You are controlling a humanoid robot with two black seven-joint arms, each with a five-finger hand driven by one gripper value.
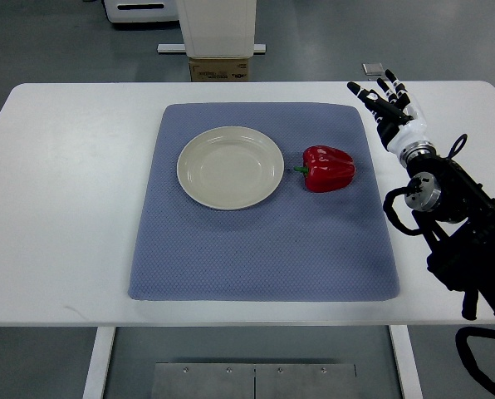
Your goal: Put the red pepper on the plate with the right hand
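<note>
A red pepper (329, 169) lies on its side on the blue-grey mat (264, 249), its green stem pointing left toward the plate. The cream plate (230, 167) sits just left of it, with nothing on it, a small gap between them. My right hand (384, 98) hovers at the mat's far right corner, beyond and to the right of the pepper, fingers stretched out straight and holding nothing. Its black arm (463, 233) comes in from the lower right. The left arm does not show.
The mat lies in the middle of a white table (73, 191). Past the far table edge stand a cardboard box (219, 69) and a white pedestal base (218, 25) on the floor.
</note>
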